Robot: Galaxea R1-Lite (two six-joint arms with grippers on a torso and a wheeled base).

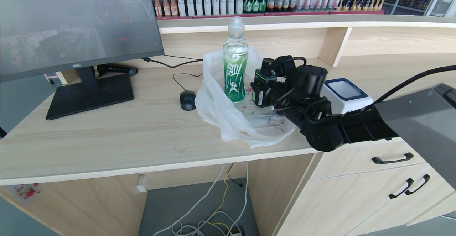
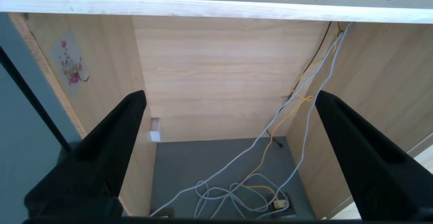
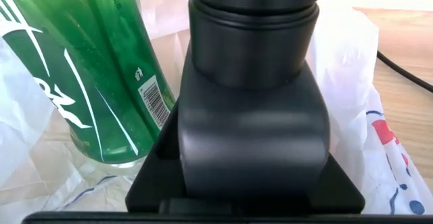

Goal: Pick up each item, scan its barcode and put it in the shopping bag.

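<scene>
1 green bottle (image 1: pixel 235 65) upright in white shopping bag (image 1: pixel 213 111)

A barcode (image 3: pixel 157 102) on the green bottle (image 3: pixel 81 82); small logo (image 1: pixel 76 65) on the monitor (image 1: pixel 71 22).

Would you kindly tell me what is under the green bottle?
The white shopping bag lies under the green bottle; its plastic covers the counter directly beneath, so that patch cannot be seen.
</scene>
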